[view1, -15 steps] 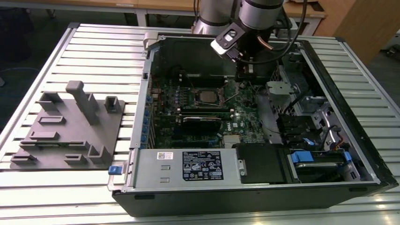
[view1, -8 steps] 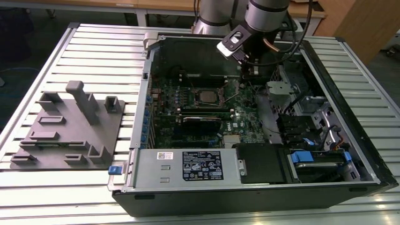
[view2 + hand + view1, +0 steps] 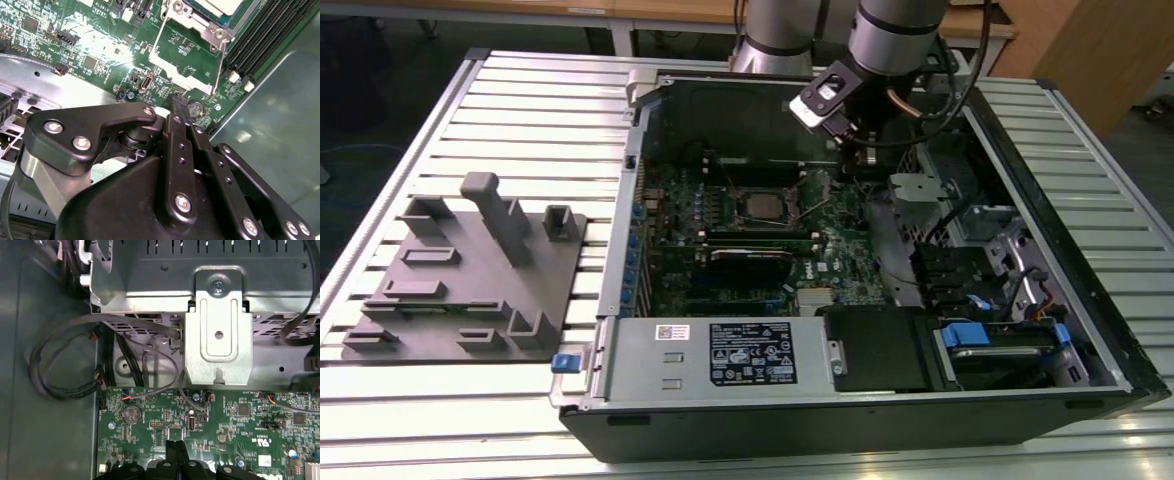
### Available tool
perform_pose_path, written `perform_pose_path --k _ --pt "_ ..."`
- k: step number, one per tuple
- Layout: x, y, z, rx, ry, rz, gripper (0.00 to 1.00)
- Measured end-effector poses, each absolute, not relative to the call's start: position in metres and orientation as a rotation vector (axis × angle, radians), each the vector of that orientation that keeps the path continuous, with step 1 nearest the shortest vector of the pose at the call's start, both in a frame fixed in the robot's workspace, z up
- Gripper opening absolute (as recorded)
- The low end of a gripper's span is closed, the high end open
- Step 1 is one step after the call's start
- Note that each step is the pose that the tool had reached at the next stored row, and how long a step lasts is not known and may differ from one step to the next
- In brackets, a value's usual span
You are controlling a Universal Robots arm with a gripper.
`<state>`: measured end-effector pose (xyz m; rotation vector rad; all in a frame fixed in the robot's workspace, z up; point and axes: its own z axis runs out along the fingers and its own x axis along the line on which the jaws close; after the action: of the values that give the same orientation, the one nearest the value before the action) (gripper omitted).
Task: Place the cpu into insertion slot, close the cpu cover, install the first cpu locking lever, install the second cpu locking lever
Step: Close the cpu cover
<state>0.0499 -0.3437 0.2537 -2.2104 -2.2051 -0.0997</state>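
The cpu (image 3: 759, 205) sits in its socket, but the cpu cover (image 3: 165, 60) beside it is swung open, so closing it and setting both levers look not yet done. The gripper (image 3: 178, 102), fingers pressed together and empty, hovers just beside the cover's free edge. The memory slots (image 3: 260, 40) and a metal bracket (image 3: 217, 335) near the cover crowd the room.

From my console I see a slatted metal table (image 3: 520, 100) carrying an open computer case (image 3: 854, 425). Just beside the case, on the exterior view's left, lies a grey tray (image 3: 467, 280) with upright pegs. Inside the case I see a green circuit board (image 3: 720, 285), a labelled power supply box (image 3: 720, 355) and a blue drive handle (image 3: 983, 335). In the first wrist view I make out a coin battery (image 3: 132, 415), looped black cables (image 3: 50, 375) and a screwed metal bracket (image 3: 217, 335).
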Motion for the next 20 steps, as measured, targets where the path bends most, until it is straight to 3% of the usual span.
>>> perform_pose_path --k 20 --pt "0.0461 -0.3436 0.2421 -2.203 -2.196 -0.087 0.11"
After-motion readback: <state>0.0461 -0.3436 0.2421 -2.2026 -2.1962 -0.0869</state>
